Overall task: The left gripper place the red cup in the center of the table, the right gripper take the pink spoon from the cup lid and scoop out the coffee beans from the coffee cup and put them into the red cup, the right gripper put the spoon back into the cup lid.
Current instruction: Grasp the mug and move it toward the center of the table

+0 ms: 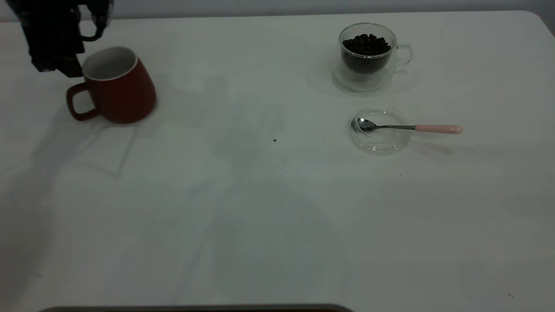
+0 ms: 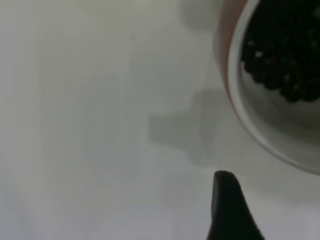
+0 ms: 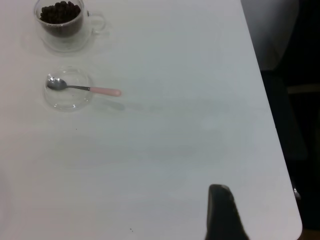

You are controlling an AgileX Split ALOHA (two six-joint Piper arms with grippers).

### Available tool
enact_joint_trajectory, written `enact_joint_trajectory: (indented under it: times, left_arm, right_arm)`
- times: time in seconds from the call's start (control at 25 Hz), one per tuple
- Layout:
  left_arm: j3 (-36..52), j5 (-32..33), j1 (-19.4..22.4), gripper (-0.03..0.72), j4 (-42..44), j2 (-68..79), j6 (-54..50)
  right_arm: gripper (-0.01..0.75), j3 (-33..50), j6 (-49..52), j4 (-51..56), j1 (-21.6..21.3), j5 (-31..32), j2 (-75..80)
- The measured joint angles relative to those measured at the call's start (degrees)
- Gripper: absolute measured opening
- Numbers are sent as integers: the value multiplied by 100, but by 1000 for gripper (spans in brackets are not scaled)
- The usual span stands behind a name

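The red cup (image 1: 117,91) stands at the far left of the table (image 1: 260,208), handle toward the front left. My left gripper (image 1: 58,60) hangs right beside its rim, on the far-left side. In the left wrist view the red cup (image 2: 235,95) fills the upper corner, with a dark bumpy mass inside that I cannot identify. The pink spoon (image 1: 438,128) lies with its bowl in the cup lid (image 1: 380,141) at centre right. Behind them stands the coffee cup (image 1: 403,54) full of coffee beans (image 1: 366,45). My right gripper (image 3: 222,212) is far from them, near the table's corner.
The table's right edge (image 3: 272,125) runs close to my right gripper, with dark floor beyond it. Two small dark specks (image 1: 275,140) lie near the table's middle. A grey strip (image 1: 195,308) borders the front edge.
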Motion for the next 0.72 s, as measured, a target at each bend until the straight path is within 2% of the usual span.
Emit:
enact_joint_trajectory:
  times: [0.24,0.72]
  left_arm:
    - [0,45,-385,492,-58,0,18]
    - [-4,-74,-1425,492,-1142,85,18]
  right_arm:
    - [488,0,0,0,0,0,0]
    - [488,0,0,0,0,0,0]
